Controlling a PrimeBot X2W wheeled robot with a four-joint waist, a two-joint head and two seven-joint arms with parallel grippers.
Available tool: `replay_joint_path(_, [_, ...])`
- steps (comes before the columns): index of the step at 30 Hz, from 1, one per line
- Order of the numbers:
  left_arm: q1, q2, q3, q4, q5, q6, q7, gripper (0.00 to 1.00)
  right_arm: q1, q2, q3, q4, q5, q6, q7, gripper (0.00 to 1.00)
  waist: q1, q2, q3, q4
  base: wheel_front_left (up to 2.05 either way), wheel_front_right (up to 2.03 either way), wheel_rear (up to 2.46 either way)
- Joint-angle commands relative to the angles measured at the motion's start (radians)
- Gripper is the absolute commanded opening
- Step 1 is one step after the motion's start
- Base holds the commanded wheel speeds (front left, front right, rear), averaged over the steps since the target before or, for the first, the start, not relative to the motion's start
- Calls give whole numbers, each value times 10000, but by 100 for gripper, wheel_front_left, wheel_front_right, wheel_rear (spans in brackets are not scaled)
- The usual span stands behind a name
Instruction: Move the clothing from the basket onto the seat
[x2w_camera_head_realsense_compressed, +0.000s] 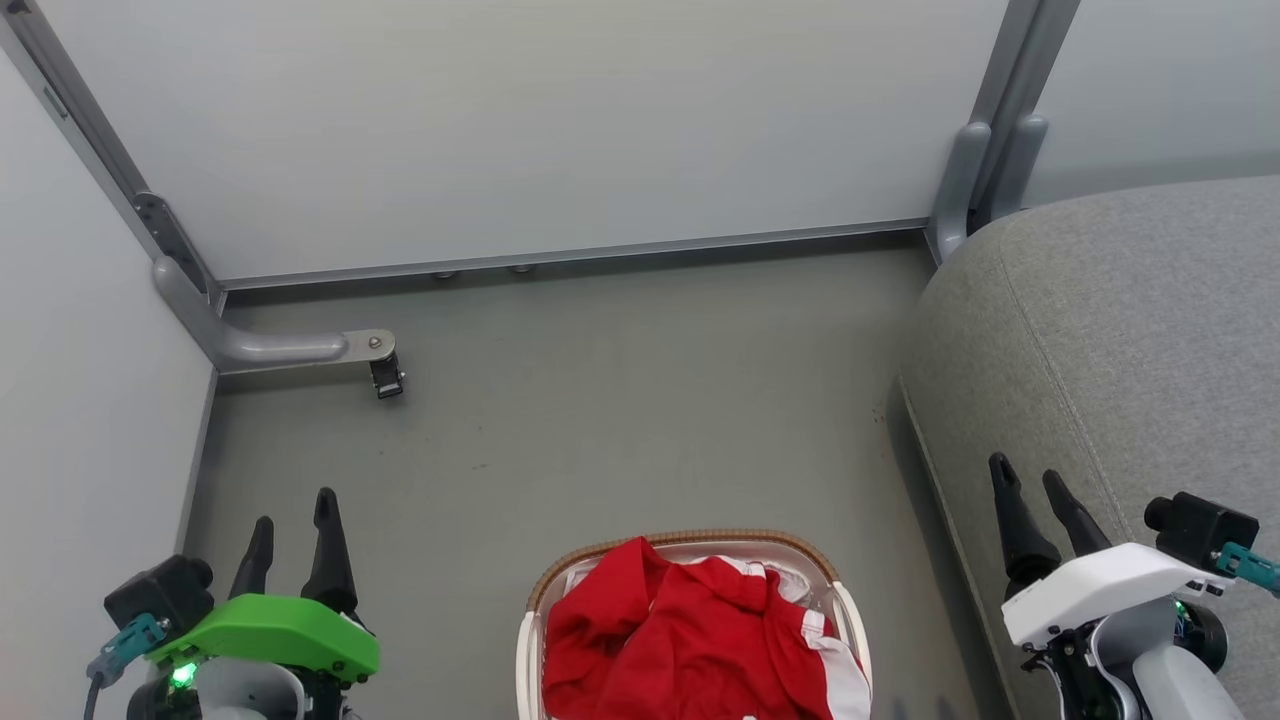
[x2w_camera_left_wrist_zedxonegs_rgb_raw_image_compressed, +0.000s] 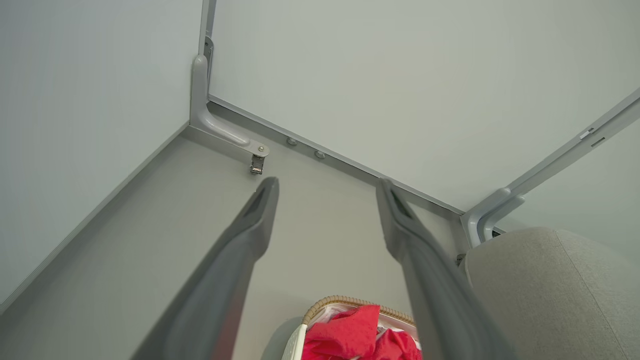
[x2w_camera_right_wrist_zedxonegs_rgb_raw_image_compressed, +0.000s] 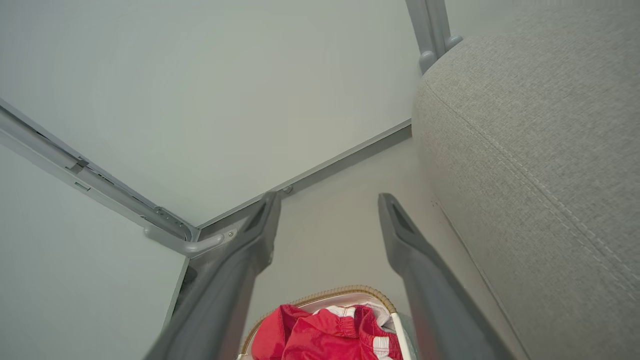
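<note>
Two grippers apart, clothing heaped in basket

Head view: left gripper (x2w_camera_head_realsense_compressed: 294, 508) and right gripper (x2w_camera_head_realsense_compressed: 1025, 468) sit near left and near right, fingers spread, both empty. Red clothing (x2w_camera_head_realsense_compressed: 680, 630) lies crumpled in the basket (x2w_camera_head_realsense_compressed: 690, 538), near centre on the floor (x2w_camera_head_realsense_compressed: 600, 420). The seat (x2w_camera_head_realsense_compressed: 1120, 330) rises close at right.

Left wrist view: fingers wide over the floor, with the basket's far rim and one raised red fold (x2w_camera_left_wrist_zedxonegs_rgb_raw_image_compressed: 350, 322) below them.

Right wrist view: fingers equally wide. The closer look gives a gathered hem (x2w_camera_right_wrist_zedxonegs_rgb_raw_image_compressed: 345, 320) beside a white striped cuff (x2w_camera_right_wrist_zedxonegs_rgb_raw_image_compressed: 382, 345), which the head view leaves as plain folds.

Judgement: fabric looks soft, light and limp, likely to drape and trail. Pinch the raised top fold, not the trim.
</note>
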Motion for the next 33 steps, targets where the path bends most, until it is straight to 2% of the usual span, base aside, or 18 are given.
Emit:
replay_joint_path(1, [-168,169,-93,-180,406,111,-99,100,-219,-78,21,-87,-341,2,-114,100,0,51,0,-4,0,0,0])
replay_joint_path(9, [-69,272,-292,-412,1223,354,-332,100,-222,-87,87,-123,-1416,2,-348,100,0,58,40,-1,0,0,0])
replay_joint_path(18, [130,318,-358,-764,2065,423,-566,100,-150,48,-105,-260,-2457,2,-585,100,0,66,46,8,0,0,0])
replay_joint_path(26, [129,239,-229,-973,2727,280,-752,100,-205,153,-318,-401,-3261,3,-784,100,0,73,61,10,0,0,0])
replay_joint_path(33, [201,80,-27,-1160,3351,-26,-925,100,-154,282,-442,-407,-3767,3,-942,100,0,80,61,20,0,0,0])
